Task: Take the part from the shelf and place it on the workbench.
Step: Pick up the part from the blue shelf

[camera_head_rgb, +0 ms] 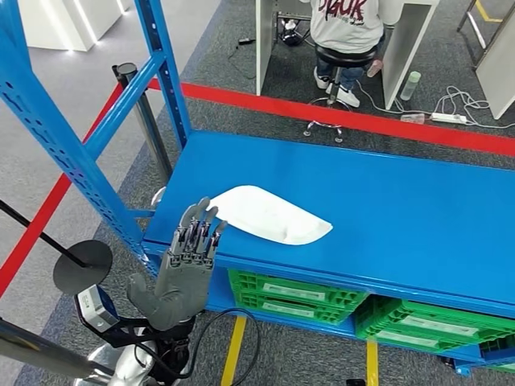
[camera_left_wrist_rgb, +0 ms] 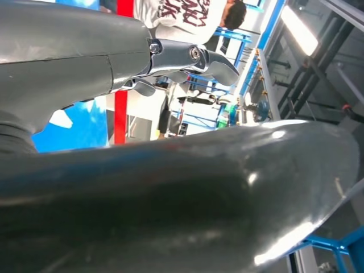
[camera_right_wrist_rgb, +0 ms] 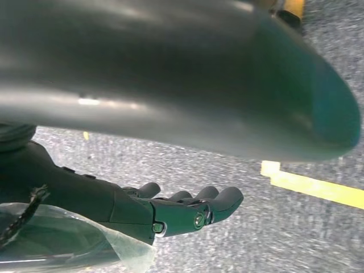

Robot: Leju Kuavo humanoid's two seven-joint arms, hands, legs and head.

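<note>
Flat white elongated plastic part [camera_head_rgb: 271, 215] with one pointed end, lying on blue table [camera_head_rgb: 394, 209], left hand [camera_head_rgb: 185, 269] empty just beside it, fingers extended, right hand [camera_right_wrist_rgb: 172, 210] empty, fingers apart.

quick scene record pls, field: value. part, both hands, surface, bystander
part: white flat part lying on the blue shelf surface, near its front edge
left hand: left hand raised at the front edge, fingers extended, holding nothing, not touching the part
right hand: right hand hanging over grey carpet, fingers loosely extended, holding nothing
under surface: green crates
bystander: person seated on a stool beyond the red barrier belt
</note>
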